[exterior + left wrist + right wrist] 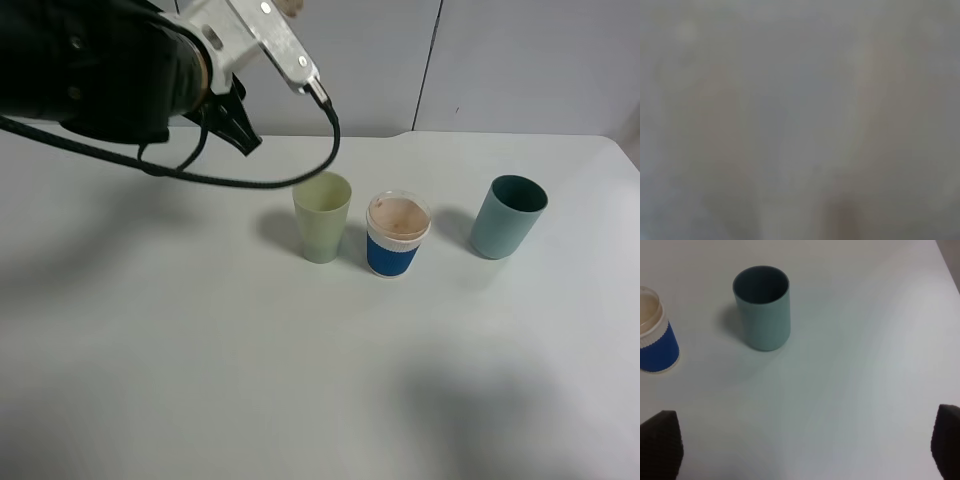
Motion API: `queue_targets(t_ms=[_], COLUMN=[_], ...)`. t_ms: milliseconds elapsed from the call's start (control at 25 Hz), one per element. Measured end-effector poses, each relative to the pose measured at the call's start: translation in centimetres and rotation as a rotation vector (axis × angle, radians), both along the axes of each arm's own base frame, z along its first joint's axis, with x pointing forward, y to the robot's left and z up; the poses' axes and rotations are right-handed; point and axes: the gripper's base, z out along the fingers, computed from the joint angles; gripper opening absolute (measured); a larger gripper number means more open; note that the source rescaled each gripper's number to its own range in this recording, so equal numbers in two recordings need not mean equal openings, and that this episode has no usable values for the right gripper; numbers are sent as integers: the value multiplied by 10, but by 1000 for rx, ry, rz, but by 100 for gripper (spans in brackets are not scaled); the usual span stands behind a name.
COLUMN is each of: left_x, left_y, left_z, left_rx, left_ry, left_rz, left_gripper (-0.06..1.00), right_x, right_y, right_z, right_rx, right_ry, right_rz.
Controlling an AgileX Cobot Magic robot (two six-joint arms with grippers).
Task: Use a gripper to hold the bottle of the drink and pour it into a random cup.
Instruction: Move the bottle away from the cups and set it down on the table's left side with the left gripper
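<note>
At the upper left of the exterior high view, the left gripper [262, 45] hangs above the counter [200, 380] on its black arm, with a black cable [300, 172] looping beneath it. Its own wrist view is a grey blur, so I cannot tell whether it is wide, narrow or holding anything, and I cannot make out the bottle. The pale yellow-green cup [321, 230] stands upright at the frame's centre. Just right of it is a white cup with a blue band [397, 236], brownish at the top, and a teal tumbler [508, 216] stands further right. The right gripper [802, 447] is spread wide and holds nothing.
</note>
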Motion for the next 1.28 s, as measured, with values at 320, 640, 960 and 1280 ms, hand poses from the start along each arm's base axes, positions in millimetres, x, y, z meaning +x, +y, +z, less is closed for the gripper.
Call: queue_targets(t_ms=[320, 640, 960, 1280], left_x=[13, 31, 21, -2], left_y=[49, 73, 92, 116], left_z=[37, 38, 1, -33], left_rx=[-337, -606, -689, -764], left_ry=[-13, 63, 71, -161], left_rz=[112, 18, -182, -241], left_gripper=[0, 0, 0, 0], right_x=[0, 0, 0, 0], right_y=[0, 0, 0, 0], right_z=[0, 0, 0, 0], right_rx=[0, 0, 0, 0], right_ry=[0, 0, 0, 0], right_rz=[0, 0, 0, 0])
